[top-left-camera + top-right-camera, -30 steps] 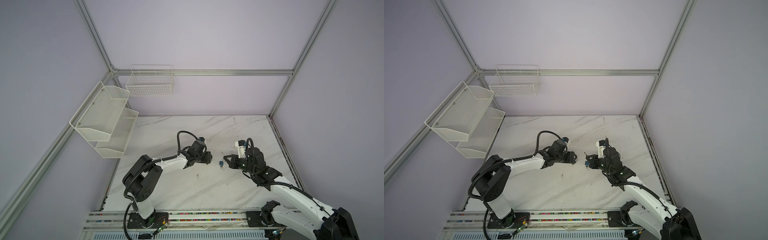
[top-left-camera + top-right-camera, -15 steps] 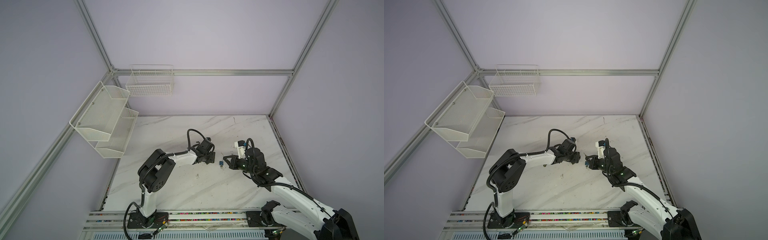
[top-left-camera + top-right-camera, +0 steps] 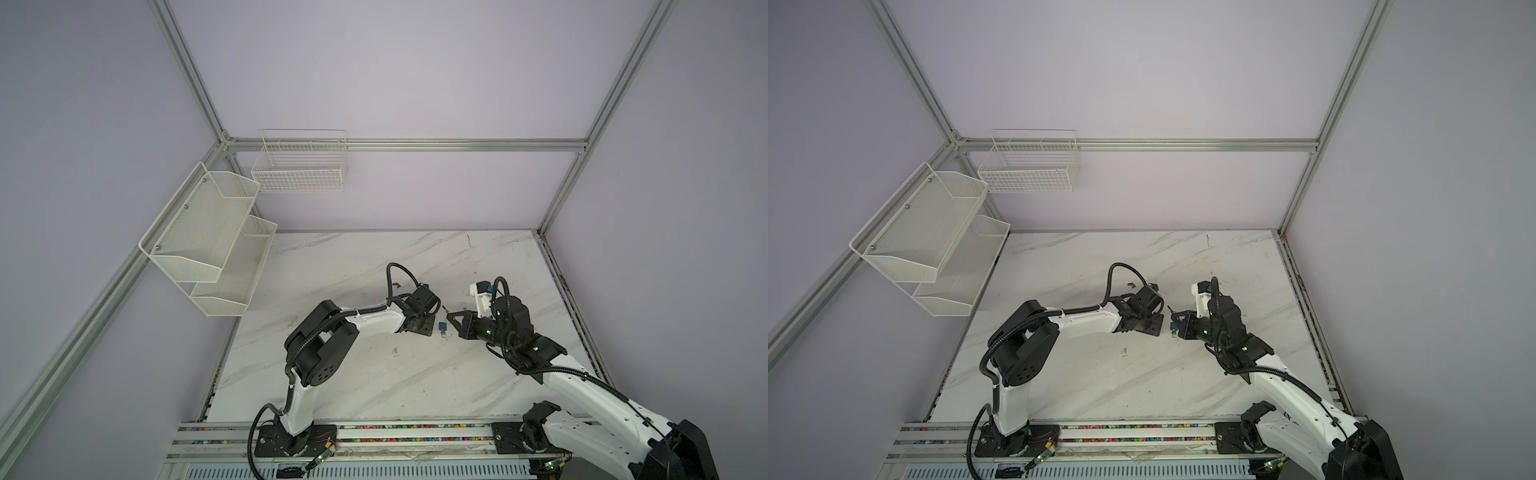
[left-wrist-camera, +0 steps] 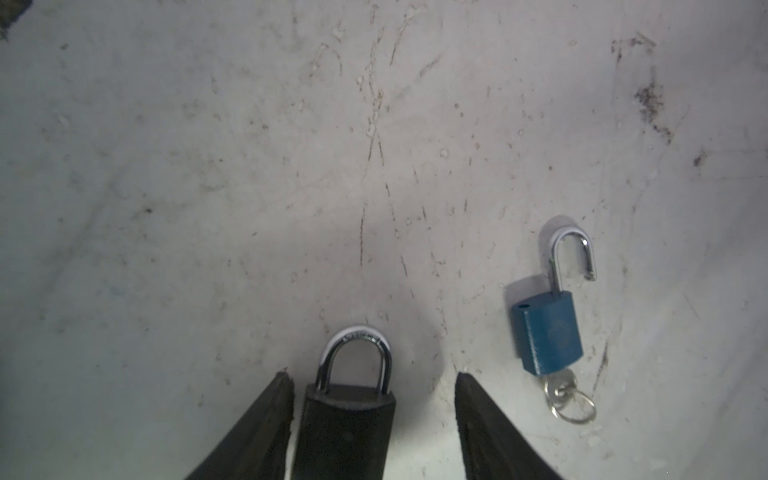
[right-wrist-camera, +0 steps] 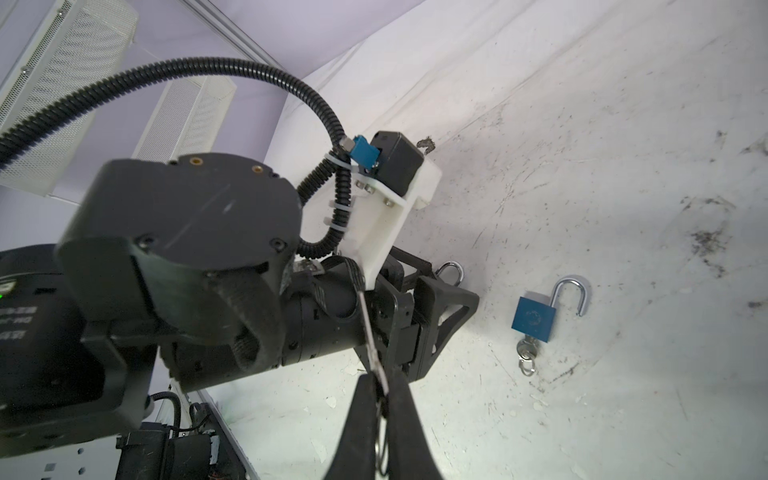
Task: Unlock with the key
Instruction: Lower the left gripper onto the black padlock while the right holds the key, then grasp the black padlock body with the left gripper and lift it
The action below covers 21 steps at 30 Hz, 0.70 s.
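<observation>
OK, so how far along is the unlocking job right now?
Done: the blue padlock lies on the table with its shackle sprung open and a key in it. In hand: the right end effector is shut on a second key, and the black padlock sits between the open fingers of the left end effector, shackle closed. Left: insert that key into the black padlock and turn it.

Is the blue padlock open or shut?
Open. The blue padlock lies with one shackle end clear of its body, key in its base.
</observation>
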Motion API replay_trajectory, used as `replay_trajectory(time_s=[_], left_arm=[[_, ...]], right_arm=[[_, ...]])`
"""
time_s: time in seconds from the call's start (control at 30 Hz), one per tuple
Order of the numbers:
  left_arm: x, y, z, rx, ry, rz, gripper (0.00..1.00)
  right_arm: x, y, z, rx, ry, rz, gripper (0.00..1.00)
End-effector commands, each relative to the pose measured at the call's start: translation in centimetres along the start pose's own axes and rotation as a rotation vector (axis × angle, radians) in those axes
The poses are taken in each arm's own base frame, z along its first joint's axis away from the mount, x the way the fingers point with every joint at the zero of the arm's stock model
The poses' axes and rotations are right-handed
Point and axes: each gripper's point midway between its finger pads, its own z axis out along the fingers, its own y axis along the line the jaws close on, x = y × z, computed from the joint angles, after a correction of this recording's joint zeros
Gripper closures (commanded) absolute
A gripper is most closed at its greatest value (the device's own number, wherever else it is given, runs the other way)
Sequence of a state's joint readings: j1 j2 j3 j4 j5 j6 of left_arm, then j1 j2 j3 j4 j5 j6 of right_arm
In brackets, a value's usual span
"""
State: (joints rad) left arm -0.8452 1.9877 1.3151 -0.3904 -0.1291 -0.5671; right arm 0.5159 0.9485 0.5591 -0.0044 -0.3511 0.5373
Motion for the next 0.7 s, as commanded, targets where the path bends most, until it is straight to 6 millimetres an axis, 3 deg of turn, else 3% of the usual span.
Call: replay_trajectory(time_s=[0.0, 0.27, 0.67], left_arm=[[-2.4, -1.4, -1.8, 0.004, -0.057, -0.07, 0.38], [-1.1, -1.9, -1.3, -0.029, -0.033, -0.099, 0.4], [-0.3, 0.1, -0.1, -0.192, -0.017, -0.109, 0.49]], right_arm=[[-1.3, 0.9, -0.9, -0.009, -0.043, -0.012, 1.0], [-2.0, 1.4, -1.2, -0.015, -0.06, -0.033, 1.0], [-2.6, 1.5, -2.2, 0.002, -0.086, 0.012, 1.0]])
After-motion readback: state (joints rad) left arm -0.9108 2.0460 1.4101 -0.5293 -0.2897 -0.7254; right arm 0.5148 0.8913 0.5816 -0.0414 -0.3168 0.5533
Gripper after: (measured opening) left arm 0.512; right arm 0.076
